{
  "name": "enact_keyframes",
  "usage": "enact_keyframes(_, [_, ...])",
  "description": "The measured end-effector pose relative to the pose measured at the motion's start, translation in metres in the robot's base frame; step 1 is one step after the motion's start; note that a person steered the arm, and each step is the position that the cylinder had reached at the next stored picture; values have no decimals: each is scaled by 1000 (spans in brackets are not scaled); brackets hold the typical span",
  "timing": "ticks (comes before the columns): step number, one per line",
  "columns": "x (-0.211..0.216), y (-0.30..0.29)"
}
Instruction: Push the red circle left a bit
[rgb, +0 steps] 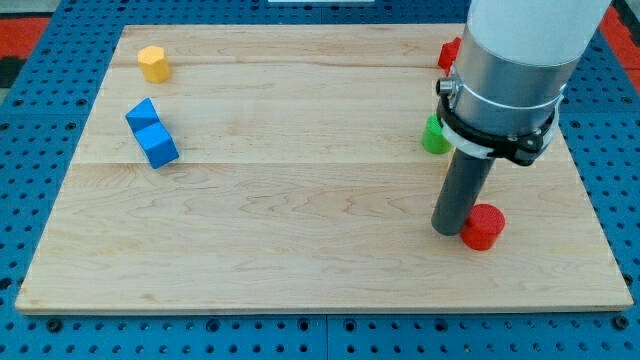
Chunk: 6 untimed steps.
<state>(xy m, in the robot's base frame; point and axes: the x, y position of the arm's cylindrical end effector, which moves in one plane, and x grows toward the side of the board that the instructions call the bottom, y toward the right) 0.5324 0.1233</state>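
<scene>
The red circle (484, 226) lies on the wooden board (300, 200) near the view's lower right. My tip (447, 230) stands on the board right at the red circle's left side, touching or almost touching it. The rod rises from there into the large grey arm body, which hides part of the board's upper right.
A green block (434, 135) sits just left of the arm body, partly hidden. Another red block (449, 53) peeks out at the top right. A yellow block (153, 63) is at the top left. A blue block (152, 132) lies below it.
</scene>
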Motion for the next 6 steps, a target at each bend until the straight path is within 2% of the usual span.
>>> enact_keyframes(2, [24, -33])
enact_keyframes(3, [55, -14])
enact_keyframes(4, [46, 75])
enact_keyframes(5, [21, 116])
enact_keyframes(6, [13, 83])
